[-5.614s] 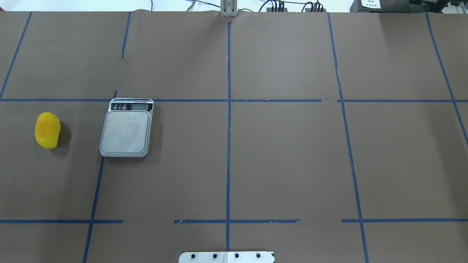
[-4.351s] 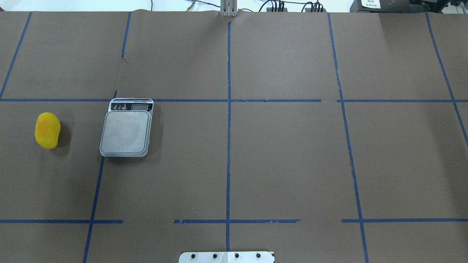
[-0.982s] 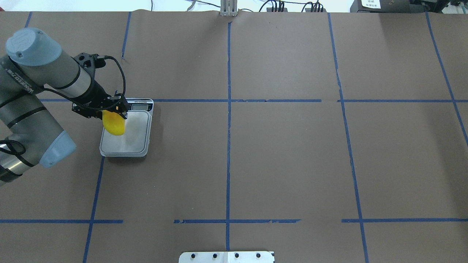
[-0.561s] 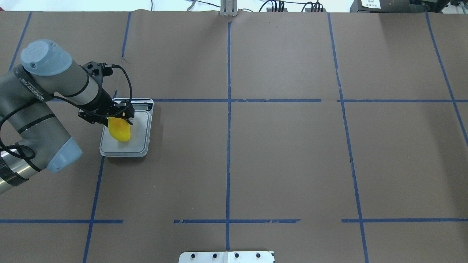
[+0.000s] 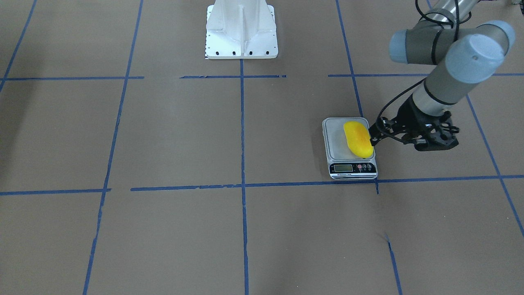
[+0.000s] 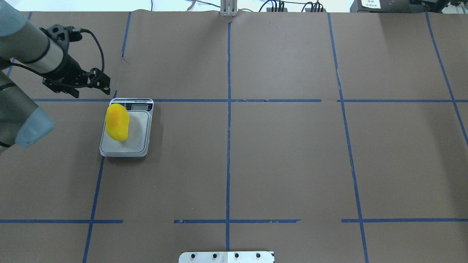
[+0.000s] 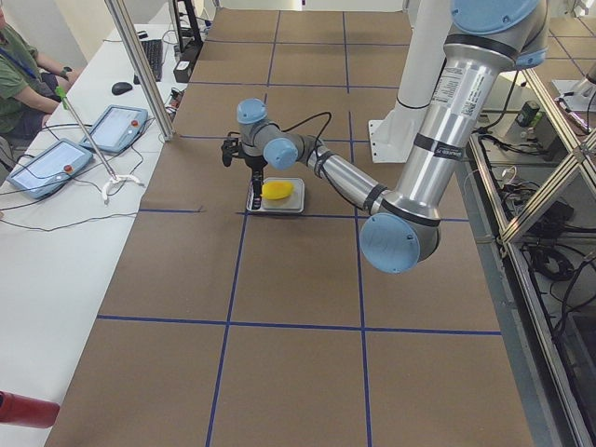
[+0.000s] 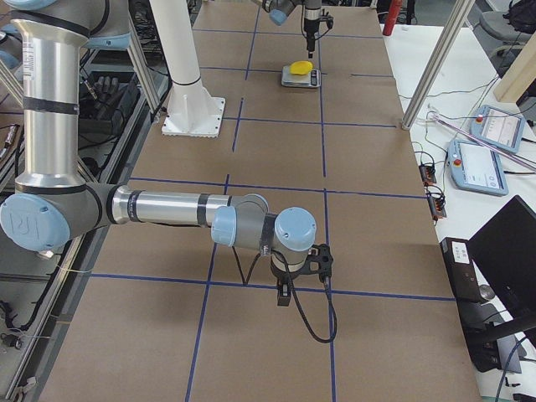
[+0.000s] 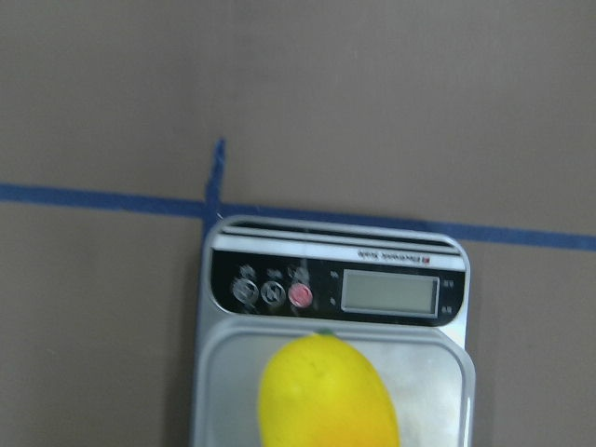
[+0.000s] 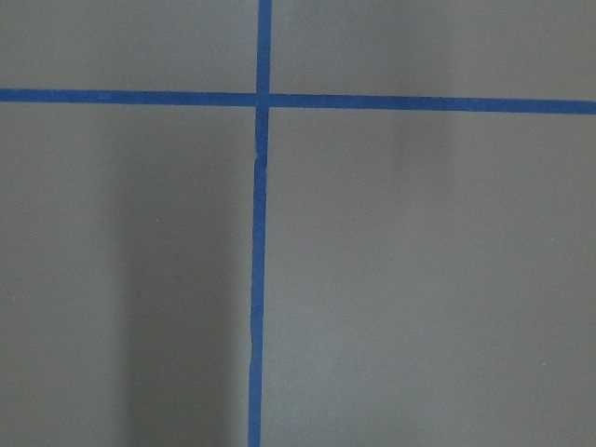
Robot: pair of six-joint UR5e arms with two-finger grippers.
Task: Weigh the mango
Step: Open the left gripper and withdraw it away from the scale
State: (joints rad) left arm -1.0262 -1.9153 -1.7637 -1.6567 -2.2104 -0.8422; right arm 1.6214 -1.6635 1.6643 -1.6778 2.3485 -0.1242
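The yellow mango [image 6: 117, 122] lies on the left part of the grey scale's platform [image 6: 137, 131], apart from any gripper. It also shows in the front view [image 5: 358, 139] and in the left wrist view [image 9: 326, 396], below the scale's display [image 9: 389, 291]. My left gripper [image 6: 103, 82] is open and empty, raised beyond the scale's far left corner; in the front view [image 5: 371, 137] its fingers point at the mango's side. My right gripper [image 8: 301, 268] shows only in the exterior right view, far from the scale, and it is open.
The brown table cover carries a grid of blue tape lines [image 6: 228, 109]. The robot's white base [image 5: 241, 30] stands at the table's middle edge. A side table with tablets [image 7: 47, 163] and a metal post [image 7: 140, 65] lie beyond the scale.
The mango first lay on the table left of the scale. My left gripper carried it over the platform, let it go there, and has now drawn back up and to the far left.
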